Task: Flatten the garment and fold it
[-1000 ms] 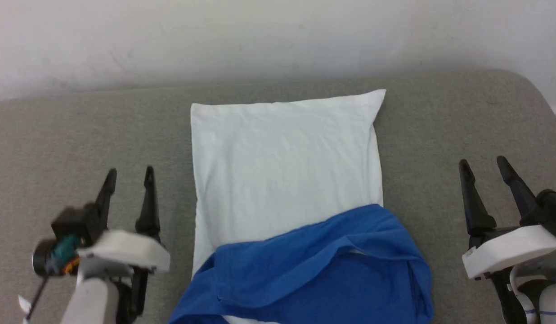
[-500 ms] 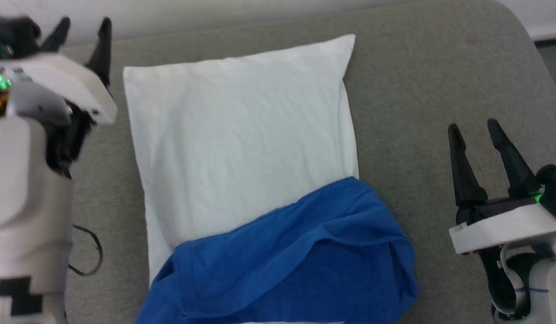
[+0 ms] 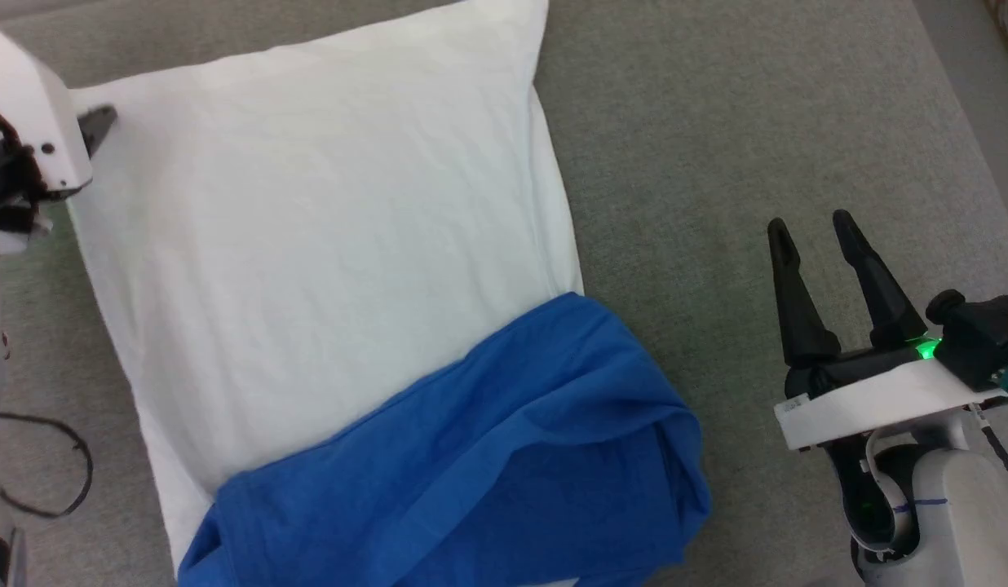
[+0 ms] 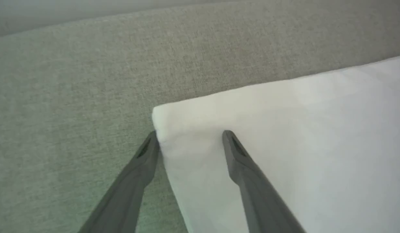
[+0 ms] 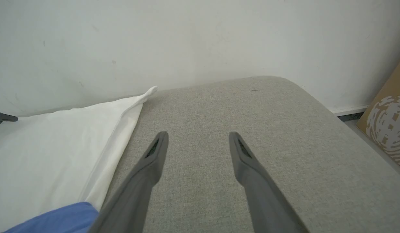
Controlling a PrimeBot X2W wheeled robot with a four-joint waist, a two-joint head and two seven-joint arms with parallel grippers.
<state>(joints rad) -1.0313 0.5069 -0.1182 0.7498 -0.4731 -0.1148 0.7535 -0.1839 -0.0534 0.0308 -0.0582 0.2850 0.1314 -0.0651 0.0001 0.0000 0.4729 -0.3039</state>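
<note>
The garment (image 3: 308,228) lies flat on the grey surface, a white rectangle with its blue sleeves (image 3: 471,456) bunched across the near end. My left gripper (image 4: 190,139) is open at the garment's far left corner (image 4: 161,119), one finger off the cloth's edge and the other over the white cloth. In the head view one of its dark fingertips (image 3: 96,126) pokes out past the white wrist housing. My right gripper (image 3: 810,232) stands open to the right of the garment, over bare grey fabric, holding nothing. The right wrist view shows the garment's right edge (image 5: 122,136).
The grey upholstered surface (image 3: 716,122) curves down at its right edge, with floor beyond. A white wall (image 5: 187,38) runs behind it. A cardboard box (image 5: 387,126) leans at the far right. A black cable (image 3: 47,473) loops beside my left arm.
The head camera has tipped down and turned, shifting the whole picture. My left arm has reached forward from the near left to the garment's far left corner. The right gripper has stayed open.
</note>
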